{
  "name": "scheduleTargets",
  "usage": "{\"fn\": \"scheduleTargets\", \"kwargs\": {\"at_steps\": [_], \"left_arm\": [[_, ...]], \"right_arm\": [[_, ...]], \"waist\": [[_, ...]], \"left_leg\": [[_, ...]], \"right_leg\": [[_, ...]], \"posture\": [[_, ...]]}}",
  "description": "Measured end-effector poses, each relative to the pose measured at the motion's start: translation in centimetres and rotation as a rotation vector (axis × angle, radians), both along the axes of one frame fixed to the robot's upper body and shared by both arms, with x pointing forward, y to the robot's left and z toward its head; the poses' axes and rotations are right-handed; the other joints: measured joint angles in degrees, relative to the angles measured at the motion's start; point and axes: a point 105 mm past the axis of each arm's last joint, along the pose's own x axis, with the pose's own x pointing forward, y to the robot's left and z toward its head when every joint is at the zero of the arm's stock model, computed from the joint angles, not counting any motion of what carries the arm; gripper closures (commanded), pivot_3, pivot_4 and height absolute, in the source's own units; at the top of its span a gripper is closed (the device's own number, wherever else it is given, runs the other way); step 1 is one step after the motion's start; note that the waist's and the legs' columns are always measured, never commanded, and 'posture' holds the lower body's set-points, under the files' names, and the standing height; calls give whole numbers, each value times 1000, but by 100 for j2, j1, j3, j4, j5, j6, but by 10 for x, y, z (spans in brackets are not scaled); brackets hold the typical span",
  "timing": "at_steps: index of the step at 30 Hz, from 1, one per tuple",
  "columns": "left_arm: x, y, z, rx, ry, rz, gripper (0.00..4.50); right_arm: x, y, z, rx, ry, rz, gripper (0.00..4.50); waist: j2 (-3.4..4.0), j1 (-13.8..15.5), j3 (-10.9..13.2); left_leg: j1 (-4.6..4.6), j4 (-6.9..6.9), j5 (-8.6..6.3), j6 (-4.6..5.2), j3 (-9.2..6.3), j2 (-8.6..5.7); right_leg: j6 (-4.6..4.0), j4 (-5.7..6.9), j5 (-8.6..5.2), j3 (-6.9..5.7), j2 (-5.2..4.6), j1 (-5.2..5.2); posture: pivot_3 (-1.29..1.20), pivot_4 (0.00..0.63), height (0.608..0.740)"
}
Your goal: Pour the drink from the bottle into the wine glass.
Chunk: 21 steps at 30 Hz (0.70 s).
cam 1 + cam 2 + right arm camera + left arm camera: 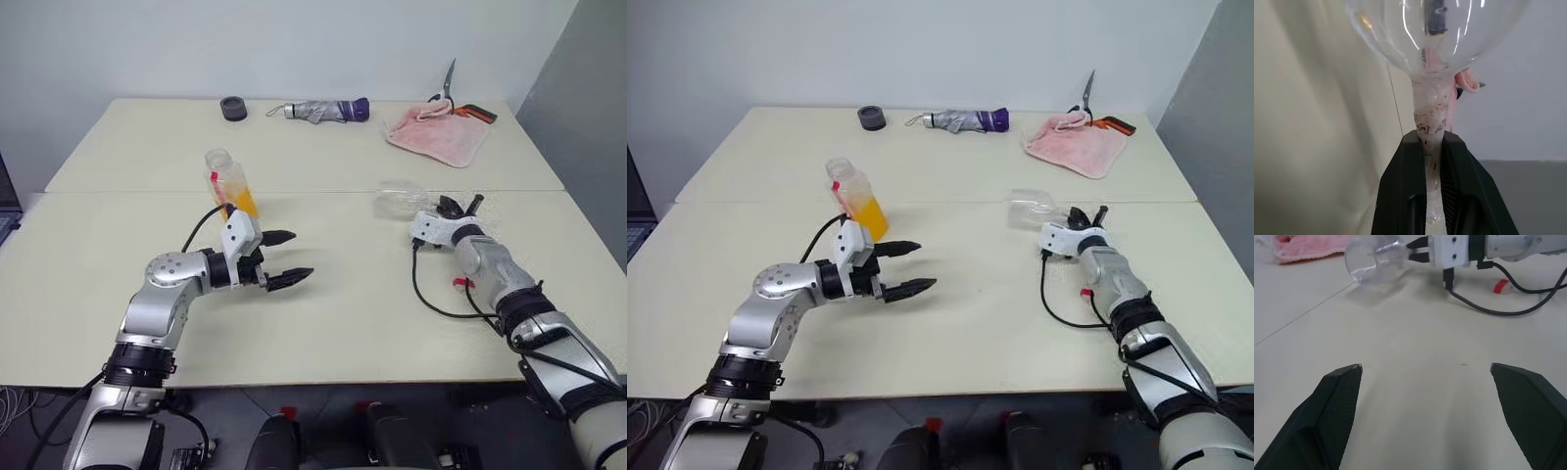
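Bottle (854, 199) of orange drink (869, 213) stands uncapped on the worktop (970, 323), just behind the left gripper (904, 267), whose fingers are spread wide and empty. Right gripper (1433, 142) has its fingers clenched on the stem of the wine glass (1032, 208), which lies tipped on its side. Far edge: pink cloth (1073, 144), folded umbrella (965, 119).

Bare cream surface (343, 313) lies open between the hands; small clear plastic bottle of orange drink (229, 184) stands just behind left hand (284, 258).
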Motion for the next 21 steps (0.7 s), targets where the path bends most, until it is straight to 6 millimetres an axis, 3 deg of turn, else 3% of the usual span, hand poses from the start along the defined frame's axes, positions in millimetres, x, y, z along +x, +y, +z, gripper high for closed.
{"fn": "scheduleTargets", "kwargs": {"at_steps": [5,8,12,18,21], "left_arm": [[-3,18,3,-38,33,83,0],[-8,19,8,-47,31,81,0],[-12,31,10,-36,44,113,0],[-15,33,15,-33,30,110,0],[-16,33,15,-29,35,109,0]], "right_arm": [[-23,76,7,653,64,235,4390],[-32,118,8,898,146,356,4390],[-28,139,14,1068,195,426,4390],[-25,152,-9,1085,287,444,4390],[-27,152,-11,1079,288,465,4390]], "waist": [[5,-125,3],[10,-96,6],[10,-42,6],[10,-25,6],[10,-43,6]], "left_leg": [[0,-8,-1,0,-13,15],[-2,-2,1,-1,-20,12],[-1,5,0,0,-19,3],[-2,-3,0,-1,-16,4],[0,-3,0,-1,-15,4]], "right_leg": [[-1,3,0,-5,1,-4],[-2,10,0,-10,-4,-4],[1,7,1,-16,-13,4],[0,-2,1,-16,-10,2],[0,-1,1,-13,-10,1]], "posture": [[0,150,740],[0,150,740],[0,150,740],[0,150,740],[0,150,740]]}}
